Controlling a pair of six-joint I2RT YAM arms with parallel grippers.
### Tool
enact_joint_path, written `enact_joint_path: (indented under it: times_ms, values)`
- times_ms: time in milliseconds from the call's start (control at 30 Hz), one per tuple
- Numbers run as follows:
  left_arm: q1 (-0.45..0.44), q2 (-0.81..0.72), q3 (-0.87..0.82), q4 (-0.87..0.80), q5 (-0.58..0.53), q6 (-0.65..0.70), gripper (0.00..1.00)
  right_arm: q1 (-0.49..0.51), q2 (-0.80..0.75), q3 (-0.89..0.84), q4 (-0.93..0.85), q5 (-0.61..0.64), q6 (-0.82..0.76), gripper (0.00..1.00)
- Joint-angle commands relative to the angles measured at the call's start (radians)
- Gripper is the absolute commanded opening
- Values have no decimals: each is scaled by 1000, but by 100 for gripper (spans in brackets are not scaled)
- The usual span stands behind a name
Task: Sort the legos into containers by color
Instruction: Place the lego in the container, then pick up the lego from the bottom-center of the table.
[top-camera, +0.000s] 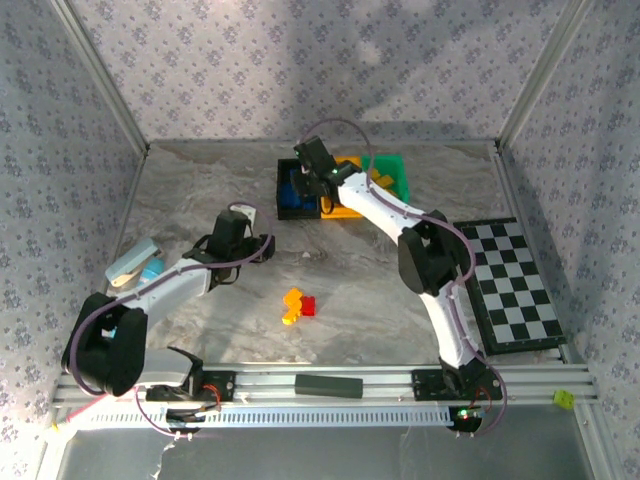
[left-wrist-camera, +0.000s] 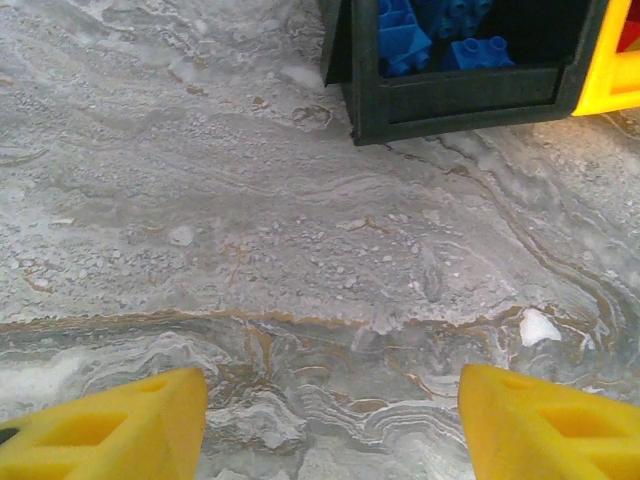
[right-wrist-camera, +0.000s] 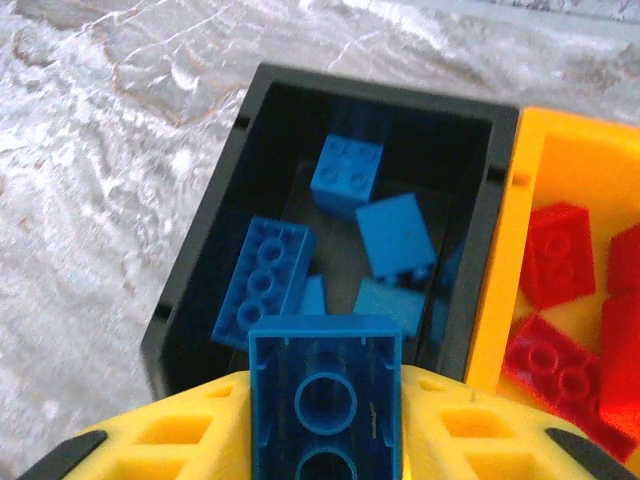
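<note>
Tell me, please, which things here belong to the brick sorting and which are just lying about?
Job in hand: black bin, yellow-orange bin, green bin, blue brick (gripped), loose yellow brick, loose red brick.
Lying about: checkered board, flat black bar, blue-and-white object.

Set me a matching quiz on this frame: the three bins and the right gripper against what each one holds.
Column one:
1. black bin
2. yellow-orange bin
3. green bin
4. right gripper

Column two:
A. red bricks
B. one blue brick, gripped
C. yellow brick
D. several loose blue bricks

Pairs: 1-D, 2-A, 3-C, 4-B
</note>
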Motion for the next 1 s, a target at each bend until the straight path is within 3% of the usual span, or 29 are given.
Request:
enact_joint_path:
  times_ms: [0,233,467,700,967]
  values:
    - [8,9,4,2,25,-20,67,-2,87,147,-134,-44,-25,50]
    - [11,-2,2,0,31,-20,67,31,-51,-60,-51,-46,-32,54]
    - [13,6,-1,10,48,-29,67,135,-342,-482,33,-70,-33,54]
    - [15,21,-4,21,54,-35,67,235,-538,-784,20,-106,118,54]
    - [17,26,1,17,61,-37,67,391,-593,-918,-41,-47,301,57]
